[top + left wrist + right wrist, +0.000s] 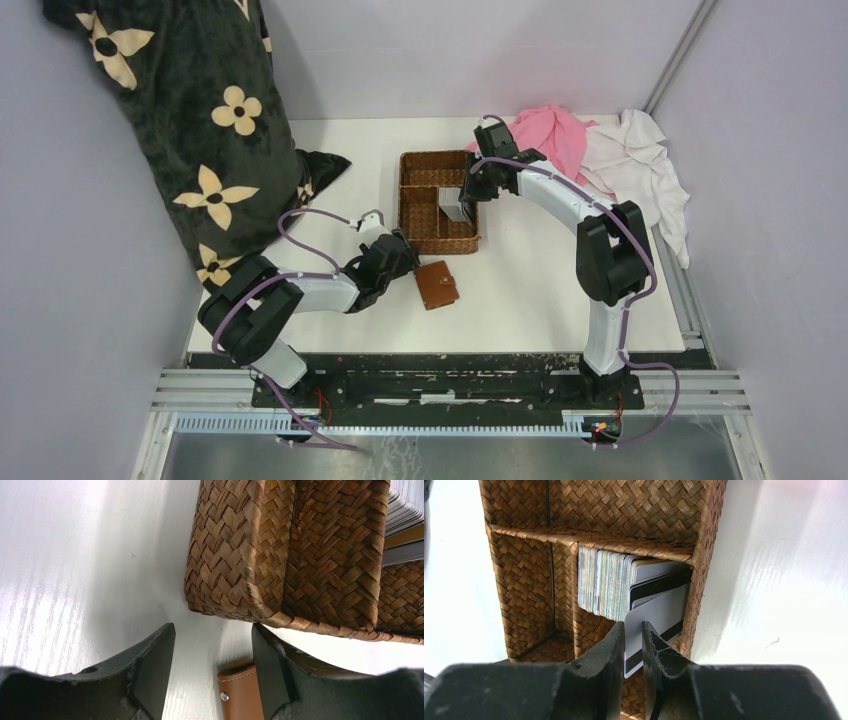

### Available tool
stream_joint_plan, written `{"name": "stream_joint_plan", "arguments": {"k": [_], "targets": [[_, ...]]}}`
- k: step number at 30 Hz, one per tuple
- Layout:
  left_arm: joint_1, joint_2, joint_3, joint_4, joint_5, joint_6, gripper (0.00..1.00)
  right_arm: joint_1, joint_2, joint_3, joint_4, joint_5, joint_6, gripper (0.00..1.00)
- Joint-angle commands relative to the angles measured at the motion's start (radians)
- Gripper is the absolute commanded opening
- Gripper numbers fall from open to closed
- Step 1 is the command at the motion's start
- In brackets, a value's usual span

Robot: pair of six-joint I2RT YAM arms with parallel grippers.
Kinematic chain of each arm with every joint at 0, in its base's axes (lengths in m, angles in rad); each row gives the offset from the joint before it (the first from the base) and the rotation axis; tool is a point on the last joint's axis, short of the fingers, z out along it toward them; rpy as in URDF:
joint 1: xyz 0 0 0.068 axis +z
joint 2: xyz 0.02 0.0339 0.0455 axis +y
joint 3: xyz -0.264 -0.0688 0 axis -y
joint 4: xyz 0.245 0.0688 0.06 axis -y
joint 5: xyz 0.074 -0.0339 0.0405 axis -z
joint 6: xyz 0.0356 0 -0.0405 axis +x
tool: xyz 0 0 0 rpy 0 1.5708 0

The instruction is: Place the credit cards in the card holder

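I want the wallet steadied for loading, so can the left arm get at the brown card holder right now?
Probably yes. The left pincer is open right beside the card holder, whose corner shows between its fingers; nothing covers it, though the wicker basket stands close by.

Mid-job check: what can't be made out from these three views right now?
Card holder: left wrist view shows only a corner, cut off by the bottom edge; its slots are unseen.
Credit cards: edges too fine to count in the right wrist view; the right gripper overlaps them in the top view.
Front card: lower part hidden behind that gripper's fingers, so the grip is unclear.
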State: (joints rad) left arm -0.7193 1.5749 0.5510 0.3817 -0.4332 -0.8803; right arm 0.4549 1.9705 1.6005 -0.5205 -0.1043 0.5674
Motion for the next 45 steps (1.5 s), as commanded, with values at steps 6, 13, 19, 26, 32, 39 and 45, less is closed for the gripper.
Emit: {"name": "stream_joint_plan", "arguments": {"k": [6,13,19,26,32,39,45], "targets": [[0.003,-0.003,0.012,0.009,0.02,0.061,0.65,0.009,-0.06,0.043,0.008,-0.005,-0.01,0.2],[0.004,-0.003,0.015,0.007,0.025,0.061,0.65,0.01,-0.08,0.038,-0.011,0.025,-0.03,0.07],[0.003,-0.048,0.003,-0.013,0.034,0.052,0.65,0.028,-0.147,0.052,-0.08,0.118,-0.086,0.02],[0.002,-0.245,-0.048,-0.046,0.063,0.079,0.65,0.077,-0.289,0.033,-0.179,0.212,-0.12,0.01],[0.0,-0.454,-0.092,-0.061,0.159,0.125,0.64,0.184,-0.526,-0.158,-0.192,0.18,-0.103,0.01],[0.0,-0.661,-0.134,-0.038,0.412,0.246,0.65,0.242,-0.863,-0.407,-0.186,0.002,-0.075,0.01],[0.0,-0.711,-0.165,0.011,0.648,0.316,0.65,0.263,-1.028,-0.567,-0.115,-0.158,-0.005,0.01]]}}
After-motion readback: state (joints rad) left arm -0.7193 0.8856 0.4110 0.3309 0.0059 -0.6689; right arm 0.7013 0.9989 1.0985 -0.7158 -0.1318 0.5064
